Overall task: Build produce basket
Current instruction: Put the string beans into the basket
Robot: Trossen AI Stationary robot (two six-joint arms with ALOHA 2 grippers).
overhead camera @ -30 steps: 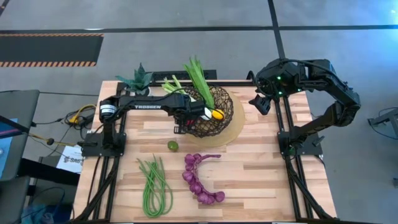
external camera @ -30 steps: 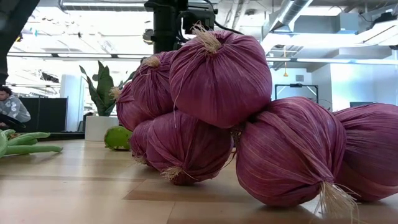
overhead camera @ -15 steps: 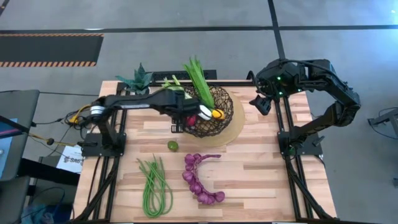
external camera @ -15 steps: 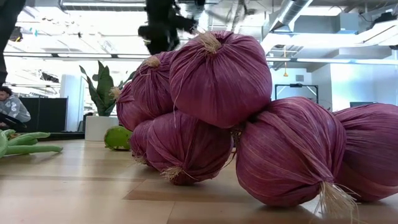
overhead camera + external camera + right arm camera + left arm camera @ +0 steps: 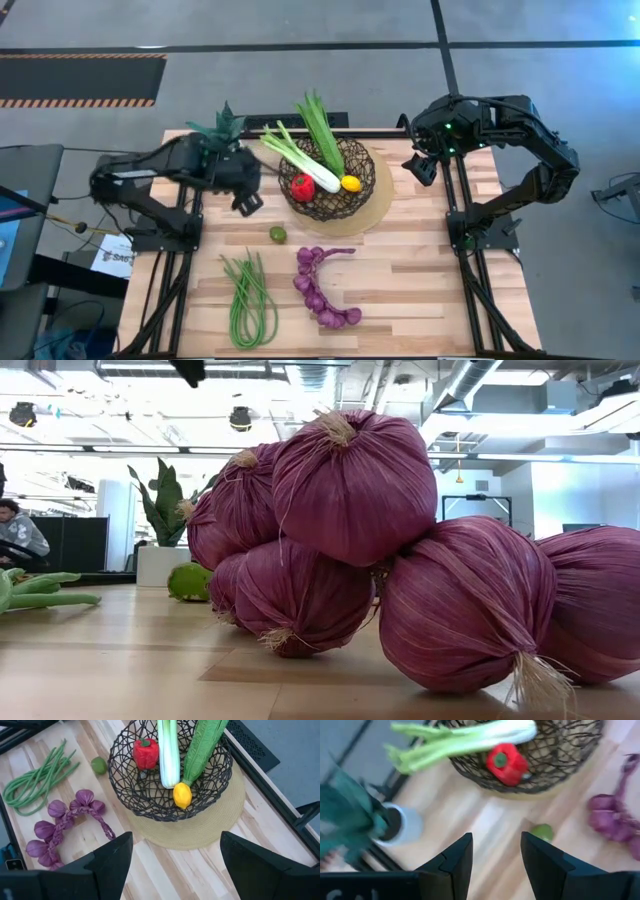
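Observation:
The dark wire basket (image 5: 345, 160) stands on a tan round mat (image 5: 378, 205) at the far middle of the table. In it lie a white-green leek (image 5: 300, 158), green leafy stalks (image 5: 320, 125), a red pepper (image 5: 302, 186) and a yellow lemon (image 5: 350, 183). The lime (image 5: 278, 234), the green beans (image 5: 248, 298) and the purple onion string (image 5: 322, 285) lie on the table nearer the front. My left gripper (image 5: 248, 203) is open and empty, left of the basket. My right gripper (image 5: 420, 165) is open and empty, right of the basket.
A small potted spiky plant (image 5: 222, 127) stands at the far left corner, close behind my left arm. The black frame rails (image 5: 185, 270) run along both table sides. In the low view a person (image 5: 15, 530) sits in the room at far left.
My left gripper has drawn back from over the basket toward the table's left edge and risen. The red pepper, which it covered before, now lies uncovered in the left part of the basket. My right arm has kept still.

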